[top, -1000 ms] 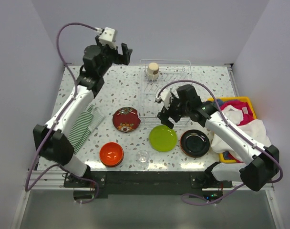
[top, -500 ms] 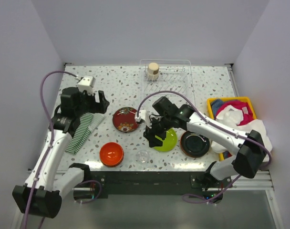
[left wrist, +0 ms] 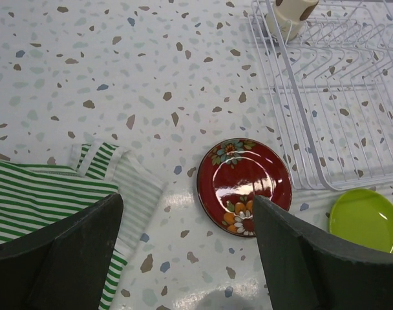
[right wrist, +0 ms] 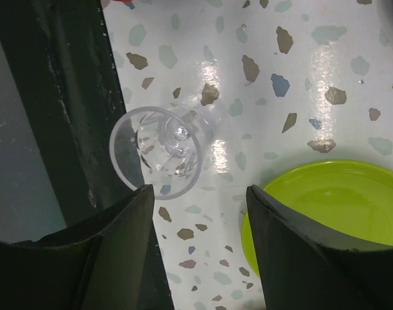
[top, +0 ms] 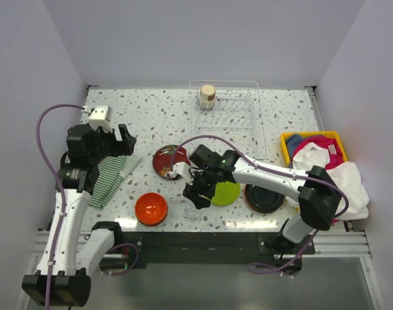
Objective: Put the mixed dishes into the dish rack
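The light is bright and even, coming from above — shadows are weak and soft. White glare lies on the bench (right wrist: 209,71) beside the glass cup (right wrist: 159,152) and on the dark red plate (left wrist: 244,187). The fingers (left wrist: 54,258) near each wrist camera look dark and a little unsharp.

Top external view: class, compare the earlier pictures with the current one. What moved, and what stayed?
The right end effector swung from the front of the dish rack, past the lime green plate, to the glass cup at the near edge, jaws narrower but open, empty. The left end effector drew back from the far side to near the striped cloth, open. Nothing on the table shifted.
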